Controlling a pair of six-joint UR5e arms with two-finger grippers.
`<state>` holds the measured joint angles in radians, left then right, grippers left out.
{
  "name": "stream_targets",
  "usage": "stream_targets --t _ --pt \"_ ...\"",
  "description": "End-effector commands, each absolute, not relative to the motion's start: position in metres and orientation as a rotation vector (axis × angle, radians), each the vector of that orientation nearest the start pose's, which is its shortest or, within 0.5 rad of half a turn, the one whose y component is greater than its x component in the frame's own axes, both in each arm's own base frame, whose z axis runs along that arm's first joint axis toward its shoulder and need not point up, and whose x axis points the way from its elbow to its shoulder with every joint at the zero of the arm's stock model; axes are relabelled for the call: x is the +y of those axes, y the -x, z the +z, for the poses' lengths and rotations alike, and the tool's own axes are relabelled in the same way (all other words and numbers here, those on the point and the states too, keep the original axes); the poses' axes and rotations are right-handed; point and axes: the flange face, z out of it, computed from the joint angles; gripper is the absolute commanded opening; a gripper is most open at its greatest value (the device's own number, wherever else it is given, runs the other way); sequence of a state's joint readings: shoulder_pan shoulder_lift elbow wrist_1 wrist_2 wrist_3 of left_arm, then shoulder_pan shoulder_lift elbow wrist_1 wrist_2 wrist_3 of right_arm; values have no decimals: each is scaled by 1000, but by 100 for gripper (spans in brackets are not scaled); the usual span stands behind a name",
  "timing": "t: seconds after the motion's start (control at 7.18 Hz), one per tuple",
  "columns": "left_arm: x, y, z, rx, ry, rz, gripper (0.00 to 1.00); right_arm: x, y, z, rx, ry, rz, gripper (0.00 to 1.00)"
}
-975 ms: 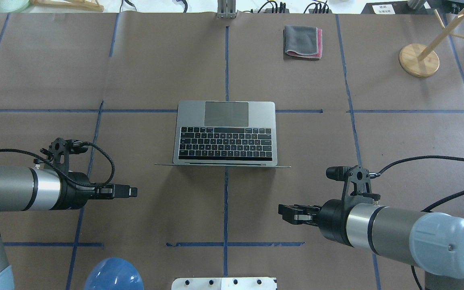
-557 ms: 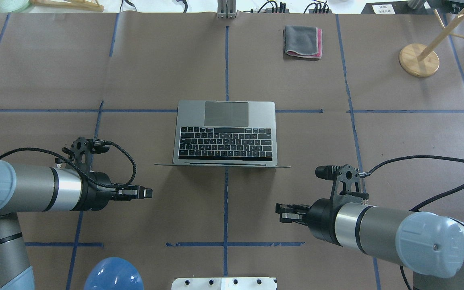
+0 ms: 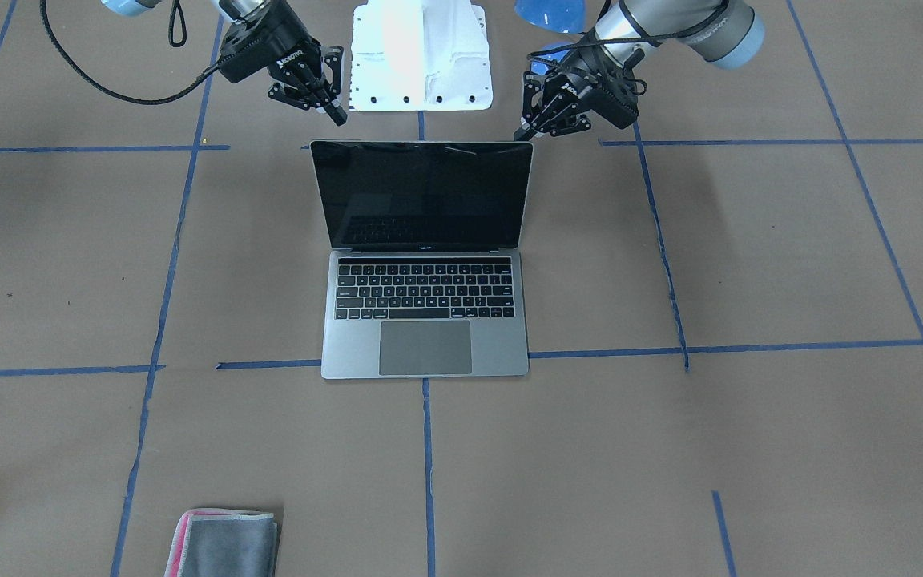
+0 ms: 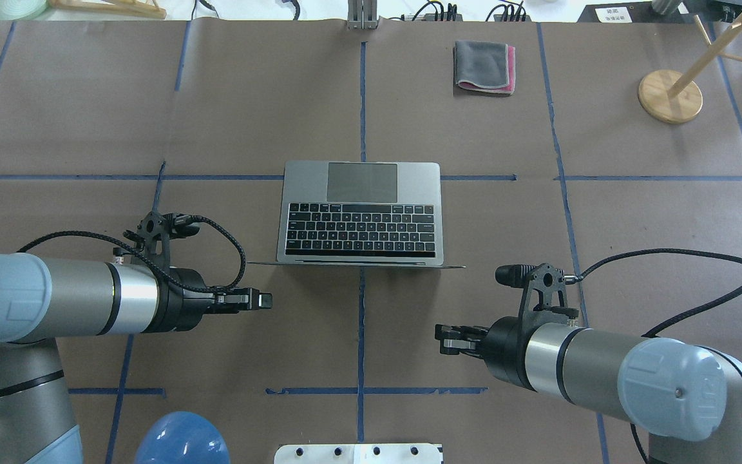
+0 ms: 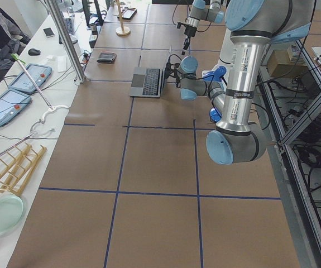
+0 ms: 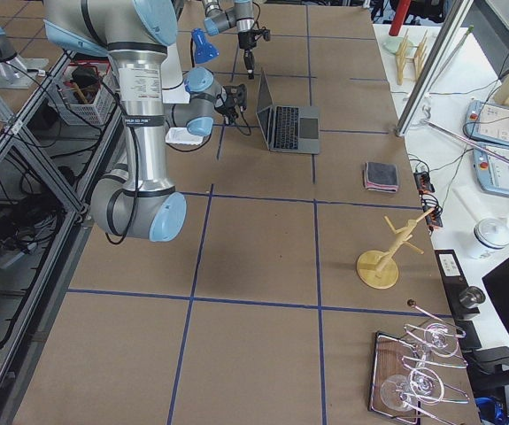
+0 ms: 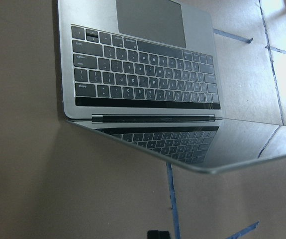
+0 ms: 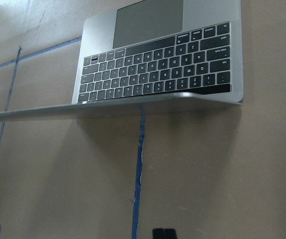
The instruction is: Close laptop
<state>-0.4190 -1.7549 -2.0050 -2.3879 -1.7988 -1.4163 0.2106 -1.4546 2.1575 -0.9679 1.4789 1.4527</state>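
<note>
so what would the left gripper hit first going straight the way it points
Likely the table top behind the open lid of the slim grey metal laptop: the left gripper angles inward and down just behind it. Depth is unclear.

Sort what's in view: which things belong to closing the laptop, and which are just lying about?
For the job: laptop, still open; left gripper and right gripper, both on the robot's side of the lid.
Lying about: folded cloth; wooden stand; blue dome near the robot's base.
</note>
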Motion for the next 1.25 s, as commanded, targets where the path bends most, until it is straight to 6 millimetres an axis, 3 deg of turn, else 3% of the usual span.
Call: stream_targets --t 0.0,0.42,1.11 --pt "-310 -420 264 1422 -222 -78 2 -251 424 261 -1268 -324 174 5" --pt "-311 -420 266 1416 -221 -80 2 -279 416 261 -1256 -363 226 5" --pt "-316 -415 263 1424 -231 -90 0 -290 415 258 -1259 -377 245 5"
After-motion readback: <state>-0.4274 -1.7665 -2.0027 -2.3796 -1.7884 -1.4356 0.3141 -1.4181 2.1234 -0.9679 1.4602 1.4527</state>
